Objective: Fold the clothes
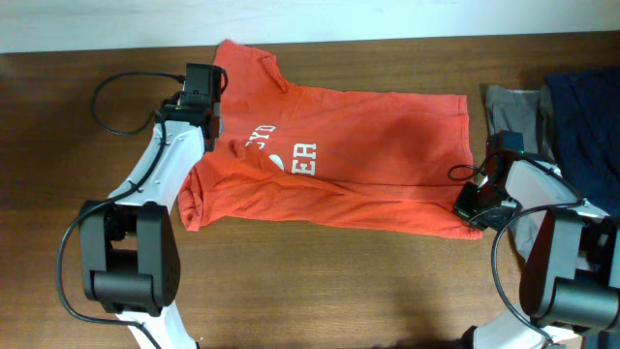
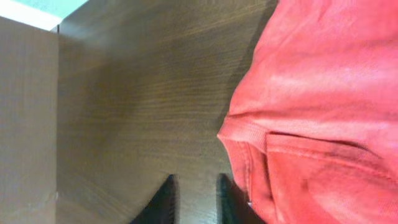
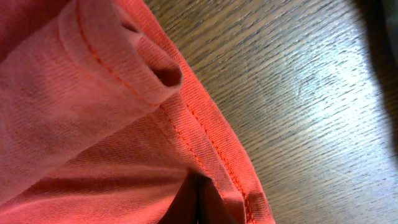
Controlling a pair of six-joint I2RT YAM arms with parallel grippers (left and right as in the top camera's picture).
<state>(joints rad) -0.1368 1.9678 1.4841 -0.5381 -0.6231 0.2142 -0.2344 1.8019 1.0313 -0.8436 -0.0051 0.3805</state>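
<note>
Noting the left gripper [image 2: 196,202] spread, bare bench [image 1: 320,281] showing between its fingers, just beside the sleeve end of the orange-red T-shirt [image 1: 378,145] and holding nothing. T-shirt lies across the bench with one long edge apparently doubled over part of the white print, so one lengthwise fold looks done and cross folds remain; right gripper [image 1: 472,206] is pressed together on the hem corner. Grey garment [image 1: 511,107] and dark blue garment [image 1: 586,97] lie at far right, unfolded.

We count 1 orange-red T-shirt [image 1: 378,155], 1 table [image 1: 320,281], 2 grippers (left gripper [image 2: 196,190], right gripper [image 3: 198,200]), and 2 other garments: 1 grey garment [image 1: 513,109], 1 dark blue garment [image 1: 586,126].
</note>
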